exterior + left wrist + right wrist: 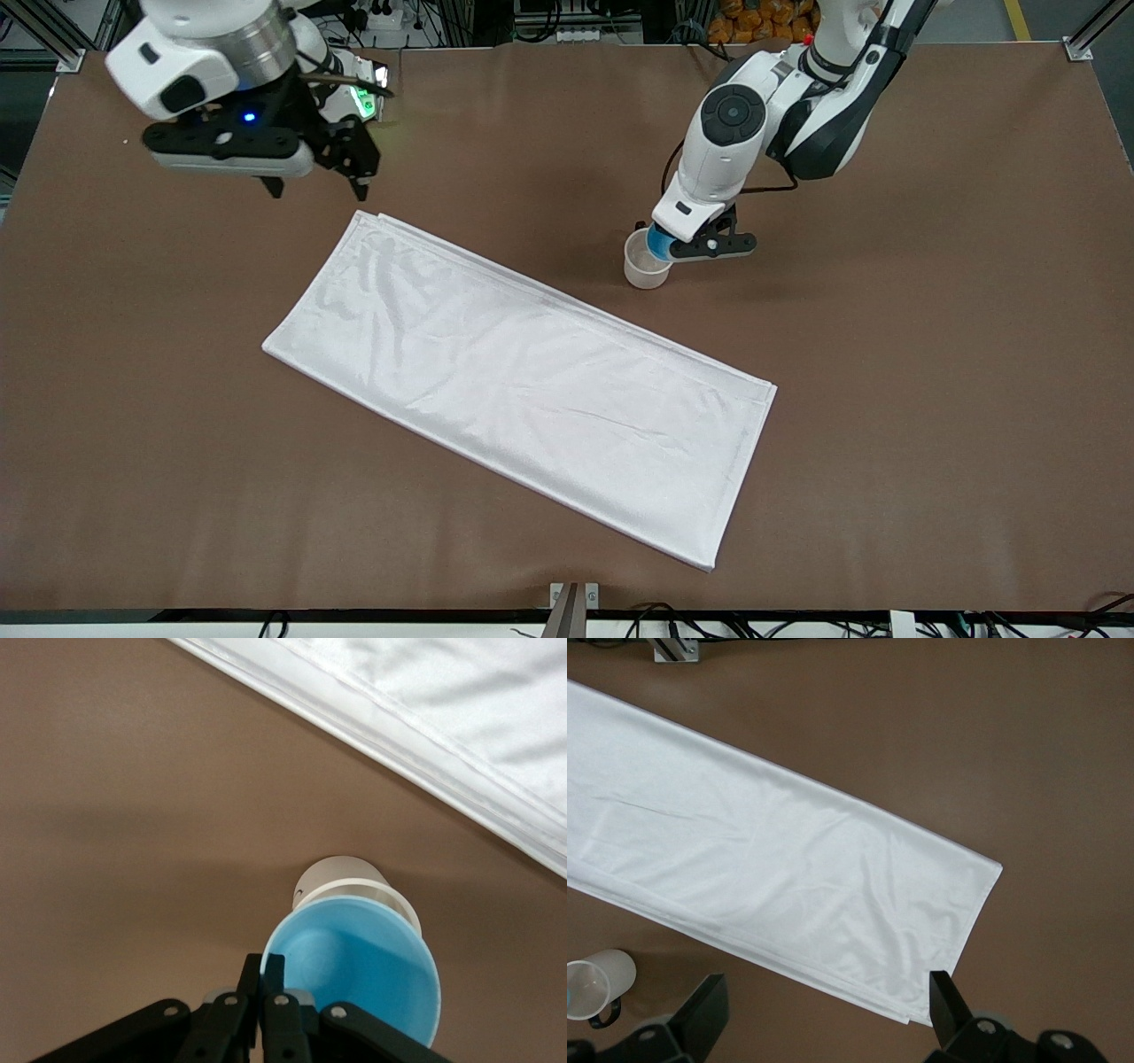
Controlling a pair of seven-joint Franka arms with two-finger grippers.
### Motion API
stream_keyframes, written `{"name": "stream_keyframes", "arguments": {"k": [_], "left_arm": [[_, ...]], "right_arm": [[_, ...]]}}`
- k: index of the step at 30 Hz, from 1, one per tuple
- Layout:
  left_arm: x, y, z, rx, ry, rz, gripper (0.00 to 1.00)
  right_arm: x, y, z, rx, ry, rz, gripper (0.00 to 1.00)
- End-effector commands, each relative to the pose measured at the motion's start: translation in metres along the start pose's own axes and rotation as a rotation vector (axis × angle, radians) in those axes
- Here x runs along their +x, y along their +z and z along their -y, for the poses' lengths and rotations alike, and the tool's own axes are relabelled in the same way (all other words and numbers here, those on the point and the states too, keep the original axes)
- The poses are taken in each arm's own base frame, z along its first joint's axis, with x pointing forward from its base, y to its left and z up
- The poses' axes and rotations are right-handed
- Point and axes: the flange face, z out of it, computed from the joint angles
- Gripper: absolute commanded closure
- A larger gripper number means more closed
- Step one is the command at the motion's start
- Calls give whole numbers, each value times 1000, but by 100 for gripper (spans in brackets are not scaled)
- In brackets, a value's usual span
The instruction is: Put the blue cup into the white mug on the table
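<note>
The left gripper is clamped on the rim of the blue cup and holds it directly over the mouth of the white mug. In the left wrist view the fingers pinch the wall of the blue cup, one inside and one outside. The white mug shows just beneath it, and its rim lines up closely with the cup's base. Whether the cup's bottom has entered the mug or only sits above the rim cannot be told.

The mug stands upright on the table, toward the left arm's end and farther from the front camera than most of the white cloth. The folded cloth lies flat and slantwise across the middle of the table. Its long edge passes near the mug without touching it, and a strip of bare tabletop shows between them in the left wrist view. Nothing lies between the cup and the mug opening.

The right arm is moving. Its right gripper hangs in the air over the bare table at the cloth's corner toward the right arm's end, fingers spread wide and holding nothing. In the right wrist view the two fingertips frame that corner of the cloth, and the mug appears farther off, its dark handle visible.
</note>
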Motion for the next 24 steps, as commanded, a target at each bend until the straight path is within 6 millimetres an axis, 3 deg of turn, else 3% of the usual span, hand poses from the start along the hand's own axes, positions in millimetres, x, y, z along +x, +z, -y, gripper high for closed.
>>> {"name": "stream_keyframes", "arguments": {"k": [1,8,12,14,15,16,19,21,24], "left_arm": [[6,4,-10,-12,-10,0,100],[6,18,-26,-20,-15,15,100],[9,25,-28,-30,-19,18,98],[18,22,-27,-39,-16,16,36],[20,21,-27,-42,-17,13,11],[21,20,-27,-43,-19,13,0],[30,6,-26,-56,-20,-5,0],[39,-6,-23,-64,-16,-19,0],[70,-31,-3,-84,-20,-48,0]], "right_arm": [[3,-4,-16,10,-5,-2,0],[18,-4,-57,-2,-25,10,0],[18,-6,-67,-7,-33,18,0],[19,-7,-74,-9,-29,17,0],[21,-4,-77,-11,-35,23,0],[22,0,-81,-14,-48,32,0],[18,21,-86,-41,-90,109,0],[22,25,-96,-41,-101,120,0],[24,24,-108,-39,-118,121,0]]}}
